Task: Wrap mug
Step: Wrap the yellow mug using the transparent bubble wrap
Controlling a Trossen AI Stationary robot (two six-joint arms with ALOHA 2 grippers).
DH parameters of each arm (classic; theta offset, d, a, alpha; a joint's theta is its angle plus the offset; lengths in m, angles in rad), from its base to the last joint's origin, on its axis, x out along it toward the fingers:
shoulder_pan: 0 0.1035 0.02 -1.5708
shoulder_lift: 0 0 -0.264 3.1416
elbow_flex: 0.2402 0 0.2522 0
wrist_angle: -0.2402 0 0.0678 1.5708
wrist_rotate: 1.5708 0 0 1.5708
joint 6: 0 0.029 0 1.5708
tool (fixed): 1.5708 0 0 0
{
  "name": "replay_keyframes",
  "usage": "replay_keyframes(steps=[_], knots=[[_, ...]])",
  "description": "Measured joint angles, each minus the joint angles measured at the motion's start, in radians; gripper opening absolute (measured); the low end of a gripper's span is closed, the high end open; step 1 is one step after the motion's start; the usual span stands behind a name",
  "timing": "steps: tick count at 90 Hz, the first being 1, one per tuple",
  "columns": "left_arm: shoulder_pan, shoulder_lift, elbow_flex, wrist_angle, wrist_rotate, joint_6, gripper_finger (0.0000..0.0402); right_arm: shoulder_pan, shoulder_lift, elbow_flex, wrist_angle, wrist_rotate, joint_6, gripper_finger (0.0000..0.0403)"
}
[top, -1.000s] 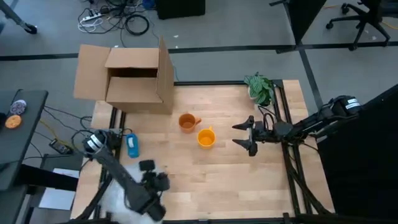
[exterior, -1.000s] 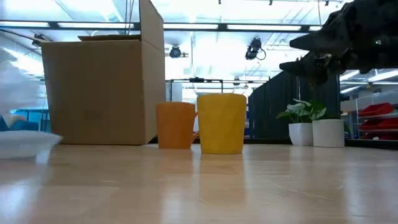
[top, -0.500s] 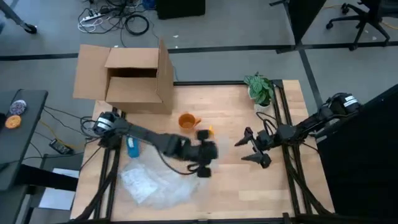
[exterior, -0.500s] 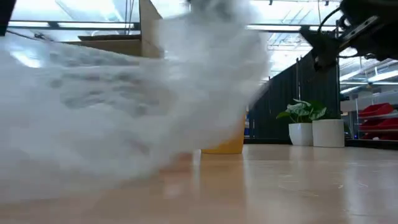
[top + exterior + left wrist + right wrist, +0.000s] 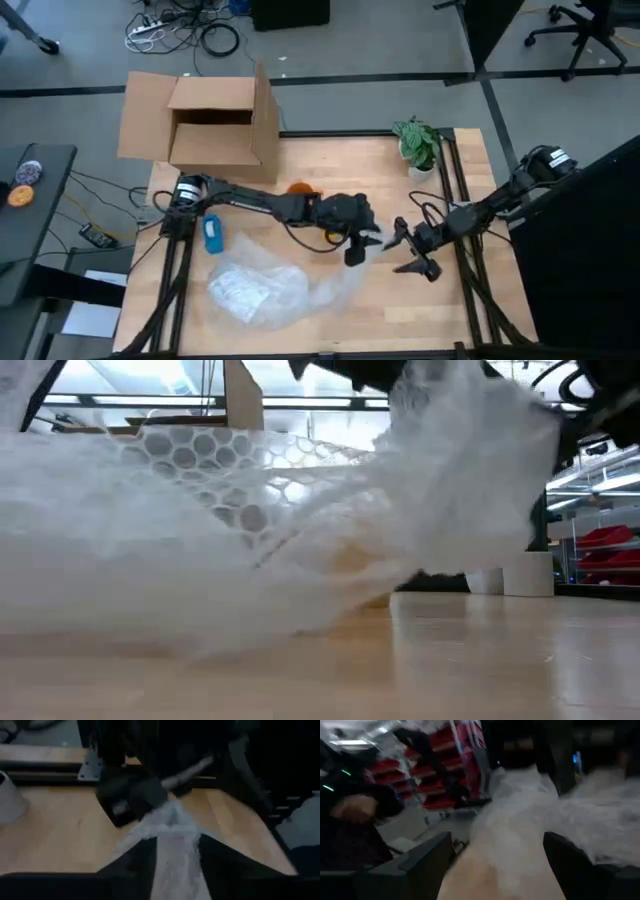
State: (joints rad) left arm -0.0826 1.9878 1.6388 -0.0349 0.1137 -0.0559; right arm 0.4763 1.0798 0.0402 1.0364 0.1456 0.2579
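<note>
Mugs: the orange mug (image 5: 300, 188) shows only as a sliver at mid-table, behind the left arm; the yellow mug is hidden under that arm and the wrap in the high view, and in the low view only a blurred yellowish patch shows through the film, so its exact spot cannot be fixed
Bubble wrap: the bubble wrap (image 5: 262, 293) lies bunched at the table's near left; one corner is drawn out in a thin tail toward the right, and in the low view it hangs as a curtain across the mugs
Left gripper: the left gripper (image 5: 357, 247) is pinched on that drawn-out corner, held just right of the mugs; in its wrist view the film runs between the two dark fingers
Right gripper: the right gripper (image 5: 413, 252) waits just beside the raised corner with its fingers spread wide, holding nothing
Step in hand: judged as handing the corner across, or spreading the sheet; the sheet wants to lie flat with slack, and the right fingers should close on film only
In the way: the mugs stand close together, so a dragged sheet could tip either one
Around: the cardboard box (image 5: 208, 126) at the far left; the potted plant (image 5: 418, 143) at the far right; a blue object (image 5: 212, 234) by the left edge
</note>
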Motion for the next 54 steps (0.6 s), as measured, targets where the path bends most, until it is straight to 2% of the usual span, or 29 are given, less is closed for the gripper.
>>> replay_keyframes(steps=[14,25,32,43,54], knots=[[-0.012,-0.074,0.071,-0.122,0.179,0.002,0.0180,0.000,0.000,0.000,-0.242,0.213,0.085,0.0295],[-0.049,-0.141,0.120,-0.300,0.220,0.007,0.0182,-0.005,0.000,0.000,-0.400,0.353,0.152,0.0295],[-0.073,-0.171,0.125,-0.385,0.204,0.021,0.0182,-0.012,0.000,-0.001,-0.429,0.361,0.169,0.0295],[-0.118,-0.208,0.125,-0.540,0.114,-0.007,0.0182,-0.013,-0.005,-0.001,-0.432,0.333,0.168,0.0295],[-0.180,-0.227,0.126,-0.743,0.032,-0.134,0.0182,-0.014,-0.028,-0.001,-0.459,0.298,0.163,0.0295]])
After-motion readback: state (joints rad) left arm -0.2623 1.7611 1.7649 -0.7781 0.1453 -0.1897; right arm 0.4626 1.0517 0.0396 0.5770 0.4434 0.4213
